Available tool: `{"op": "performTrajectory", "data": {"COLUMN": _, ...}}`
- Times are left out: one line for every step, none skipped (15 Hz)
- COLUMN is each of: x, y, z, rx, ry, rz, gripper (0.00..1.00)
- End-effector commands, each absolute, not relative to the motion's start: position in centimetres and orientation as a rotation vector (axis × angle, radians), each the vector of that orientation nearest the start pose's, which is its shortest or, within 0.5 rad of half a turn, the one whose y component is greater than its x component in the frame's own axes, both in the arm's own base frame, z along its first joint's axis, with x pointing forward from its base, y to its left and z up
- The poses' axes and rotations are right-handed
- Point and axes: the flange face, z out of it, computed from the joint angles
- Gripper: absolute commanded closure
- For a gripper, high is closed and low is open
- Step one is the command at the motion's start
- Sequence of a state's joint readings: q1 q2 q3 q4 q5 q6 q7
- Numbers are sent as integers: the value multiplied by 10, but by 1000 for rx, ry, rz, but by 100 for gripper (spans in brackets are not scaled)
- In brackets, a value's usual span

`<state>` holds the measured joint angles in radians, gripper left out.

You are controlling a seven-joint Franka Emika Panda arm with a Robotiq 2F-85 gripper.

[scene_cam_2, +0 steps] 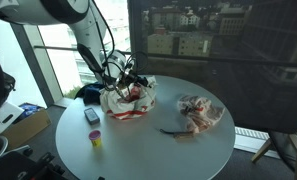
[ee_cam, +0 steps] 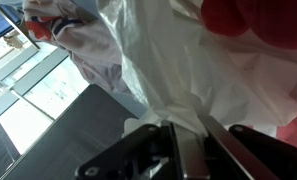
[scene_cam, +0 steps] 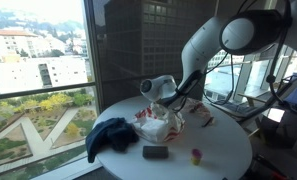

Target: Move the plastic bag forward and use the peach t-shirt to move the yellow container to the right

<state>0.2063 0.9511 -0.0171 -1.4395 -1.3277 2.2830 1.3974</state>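
- Plastic bag (scene_cam: 158, 122), in an exterior view, sits mid-table under my gripper (scene_cam: 160, 93), with the yellow container (scene_cam: 196, 155) at its 5 o'clock.
- In an exterior view the bag lies near the table (scene_cam_2: 148, 150) edge at 10 o'clock; I fear overshooting could drop it.
- Wrist view: fingers (ee_cam: 148, 145) pinch thin film, which may tear or slip.

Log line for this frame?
step: bag grasp | gripper: jaws shut on plastic bag | yellow container: upright, apart from bag | peach t-shirt: untouched
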Motion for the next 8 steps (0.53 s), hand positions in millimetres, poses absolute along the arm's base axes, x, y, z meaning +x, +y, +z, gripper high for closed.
{"op": "performTrajectory", "data": {"x": 752, "y": 118, "z": 128, "rx": 2198, "ry": -253, "rz": 847, "gripper": 89}}
{"op": "performTrajectory", "data": {"x": 761, "y": 118, "z": 135, "rx": 2184, "ry": -268, "rz": 870, "gripper": 89}}
{"op": "performTrajectory", "data": {"x": 770, "y": 118, "z": 141, "rx": 2170, "ry": -286, "rz": 893, "gripper": 89}}
{"op": "performTrajectory", "data": {"x": 778, "y": 116, "z": 149, "rx": 2152, "ry": -304, "rz": 918, "gripper": 89}}
{"op": "performTrajectory", "data": {"x": 785, "y": 113, "z": 154, "rx": 2139, "ry": -319, "rz": 932, "gripper": 89}}
{"op": "performTrajectory", "data": {"x": 792, "y": 110, "z": 161, "rx": 2118, "ry": -330, "rz": 952, "gripper": 89}}
{"op": "performTrajectory", "data": {"x": 798, "y": 106, "z": 166, "rx": 2099, "ry": -339, "rz": 968, "gripper": 89}}
{"op": "performTrajectory", "data": {"x": 804, "y": 103, "z": 172, "rx": 2080, "ry": -347, "rz": 981, "gripper": 89}}
